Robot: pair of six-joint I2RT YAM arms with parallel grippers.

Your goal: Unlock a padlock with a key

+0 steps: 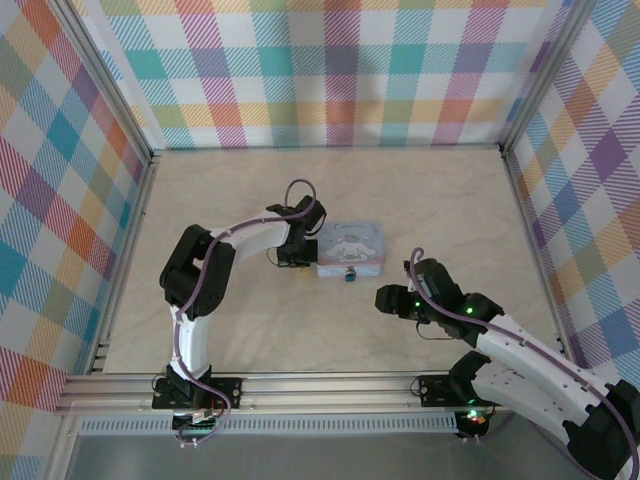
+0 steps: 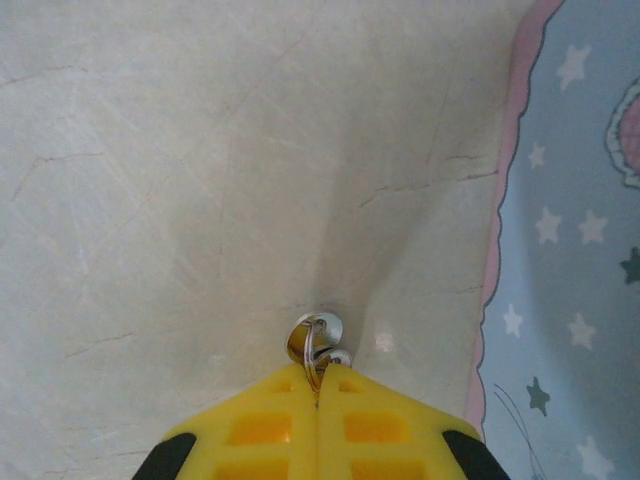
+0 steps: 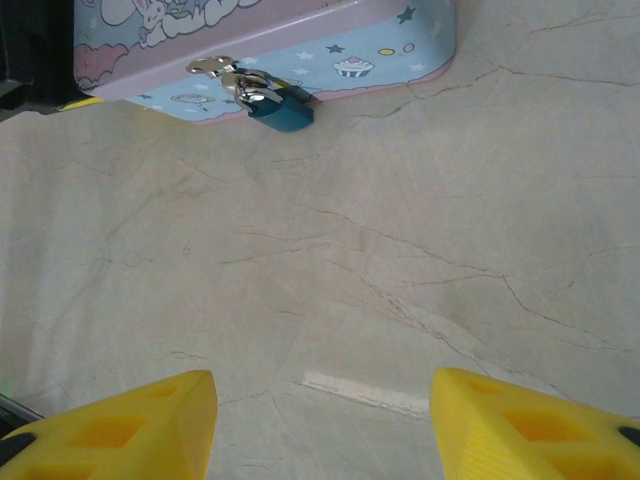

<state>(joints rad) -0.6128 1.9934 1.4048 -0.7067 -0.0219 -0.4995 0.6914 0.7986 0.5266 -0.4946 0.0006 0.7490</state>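
Observation:
The padlock (image 3: 280, 108), a tiny dark bluish piece with a silver shackle, hangs from the metal hasp (image 3: 212, 66) on the front of the pale blue tin (image 3: 270, 30). In the top view the padlock (image 1: 351, 273) sits at the near edge of the tin (image 1: 348, 245). My left gripper (image 2: 318, 385) is shut on the key (image 2: 318, 345), whose silver ring and brass head stick out past the yellow fingertips, just left of the tin (image 2: 570, 250). My right gripper (image 3: 322, 390) stands open above bare table, short of the padlock and right of it (image 1: 392, 298).
Metal posts and checked cloth walls enclose the beige marble-pattern table (image 1: 230, 190). A short white mark (image 3: 365, 393) lies on the surface between my right fingers. Open room lies in front of the tin.

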